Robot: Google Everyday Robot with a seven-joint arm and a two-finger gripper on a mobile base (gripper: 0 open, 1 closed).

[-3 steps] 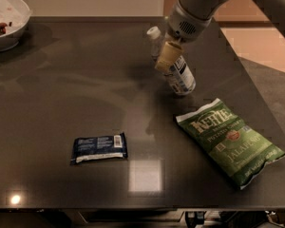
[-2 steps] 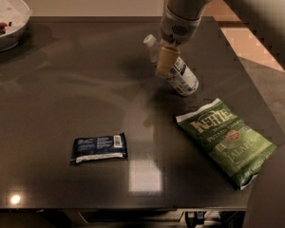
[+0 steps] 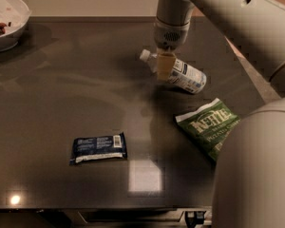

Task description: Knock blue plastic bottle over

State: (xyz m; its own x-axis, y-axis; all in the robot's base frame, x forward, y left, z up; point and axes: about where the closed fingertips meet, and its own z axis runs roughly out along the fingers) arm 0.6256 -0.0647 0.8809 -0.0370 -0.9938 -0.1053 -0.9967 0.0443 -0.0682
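The claw (image 3: 165,66) hangs in front of the bottle (image 3: 187,75), near its neck; how far it is open cannot be told. The bottle lies on its side at the table's (image 3: 61,94) far right, cap pointing far-left, base toward the green chip bag (image 3: 206,127).

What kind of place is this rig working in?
Probably an office break area or snack counter: a dark tabletop holds a green potato-chip bag, a dark-blue snack packet and a white bowl of snacks. The gripper hangs over the small clear plastic bottle, lying on its side.
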